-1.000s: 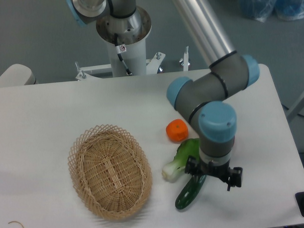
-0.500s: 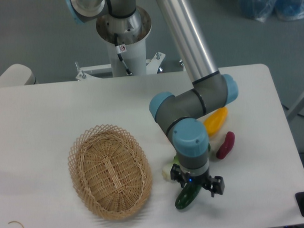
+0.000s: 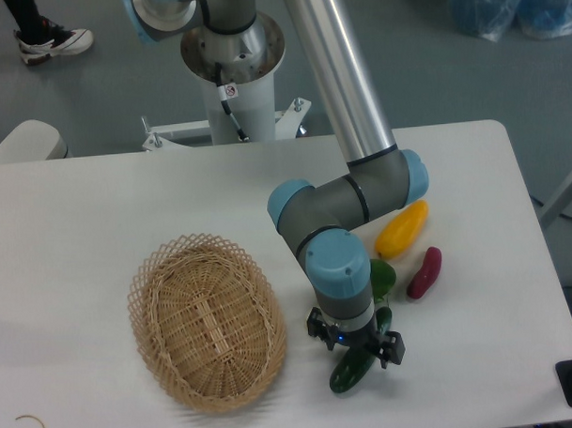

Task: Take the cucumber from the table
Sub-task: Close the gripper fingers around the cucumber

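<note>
Cucumber (image 3: 351, 371) flat on the white table (image 3: 98, 211), near the front edge, right of the basket (image 3: 206, 320); gripper (image 3: 354, 341) directly over its middle, open or closed hard to tell

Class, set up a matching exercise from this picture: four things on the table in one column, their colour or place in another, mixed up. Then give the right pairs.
Things:
1. cucumber
2. basket
3. eggplant
4. pepper

Descriptions:
A. yellow, beside the arm's elbow
B. woven, left of the arm
C. dark green, under the tool
D. purple, right of the arm

Pairs: 1-C, 2-B, 3-D, 4-A
</note>
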`<action>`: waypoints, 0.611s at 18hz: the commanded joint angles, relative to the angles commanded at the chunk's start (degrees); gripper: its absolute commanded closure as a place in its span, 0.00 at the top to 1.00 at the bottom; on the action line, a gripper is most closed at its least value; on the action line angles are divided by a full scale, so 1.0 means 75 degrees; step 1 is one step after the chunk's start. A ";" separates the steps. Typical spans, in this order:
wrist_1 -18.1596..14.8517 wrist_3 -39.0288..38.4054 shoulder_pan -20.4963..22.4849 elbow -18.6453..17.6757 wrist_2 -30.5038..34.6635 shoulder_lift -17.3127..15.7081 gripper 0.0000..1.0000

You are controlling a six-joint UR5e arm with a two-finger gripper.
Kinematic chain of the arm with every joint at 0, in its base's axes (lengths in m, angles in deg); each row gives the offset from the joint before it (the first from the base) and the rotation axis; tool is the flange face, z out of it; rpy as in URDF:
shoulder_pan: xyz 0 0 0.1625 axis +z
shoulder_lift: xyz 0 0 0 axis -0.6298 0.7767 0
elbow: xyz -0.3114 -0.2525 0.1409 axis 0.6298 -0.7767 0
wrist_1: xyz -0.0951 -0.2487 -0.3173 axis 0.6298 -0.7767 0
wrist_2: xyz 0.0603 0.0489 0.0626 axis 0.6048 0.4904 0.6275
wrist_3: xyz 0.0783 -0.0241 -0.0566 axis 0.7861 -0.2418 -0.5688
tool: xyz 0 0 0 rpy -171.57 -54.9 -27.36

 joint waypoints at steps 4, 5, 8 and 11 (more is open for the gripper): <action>-0.0012 0.0105 0.0000 -0.0011 0.0012 0.0036 0.94; -0.0012 0.0129 0.0000 0.0000 0.0012 0.0036 0.81; -0.0012 0.0176 0.0000 -0.0023 0.0012 0.0024 0.46; -0.0023 0.0456 0.0000 -0.0046 0.0012 -0.0011 0.31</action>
